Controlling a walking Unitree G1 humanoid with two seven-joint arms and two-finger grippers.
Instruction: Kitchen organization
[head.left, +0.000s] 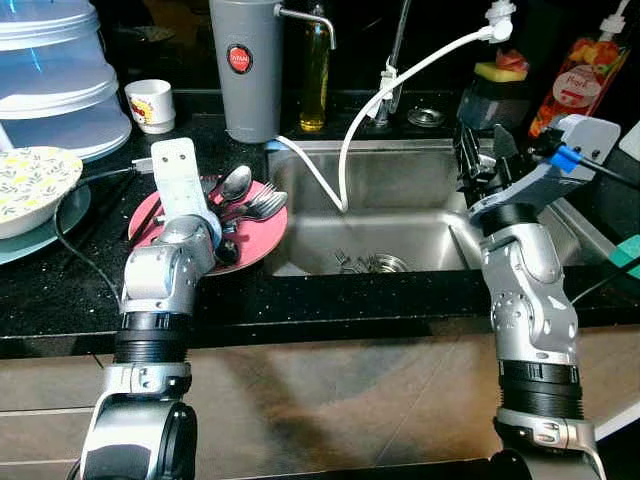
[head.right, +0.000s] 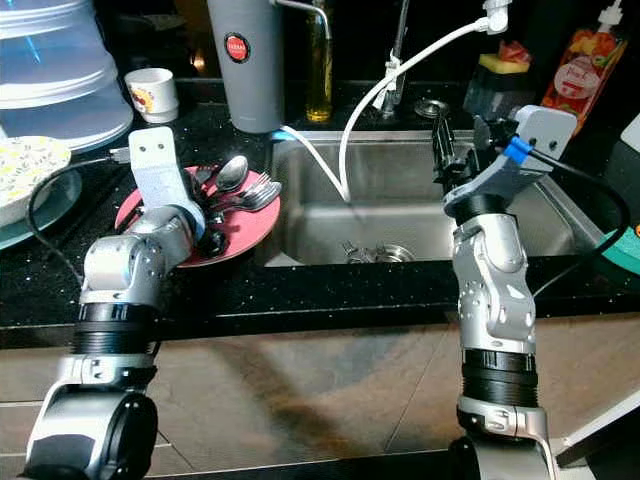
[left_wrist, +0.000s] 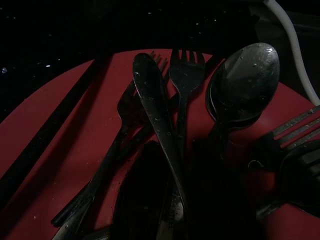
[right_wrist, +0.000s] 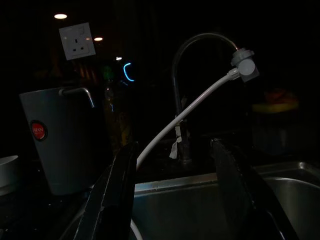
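Left claw (head.left: 228, 245) down among cutlery (left_wrist: 170, 130) on red plate (head.left: 262, 240) beside sink (head.left: 400, 200); spread unclear. Right claw (right_wrist: 175, 200) wide, empty, above sink. Grey canister (head.left: 246, 70): red round label, unreadable.

Count so far: one red plate (head.left: 262, 243) sitting on the worktop (head.left: 60, 290), carrying cutlery — making out at least two spoons (left_wrist: 243, 82), stacked bowl on bowl, and at least three forks (left_wrist: 186, 75); further handles are lying dark and overlapping, so total is not resolving. One long black strip (left_wrist: 55, 125) lying across the plate, can't identify it. One sink (head.left: 400, 190), one tap (right_wrist: 195, 50), one white hose (head.left: 400, 85). One grey canister (head.left: 247, 65), one oil bottle (head.left: 315, 70), one white cup (head.left: 151, 104), one patterned bowl (head.left: 30, 180), one pump bottle (head.left: 585, 75). Two arms, two claws: left claw (head.right: 205, 238), right claw (head.left: 478, 155).
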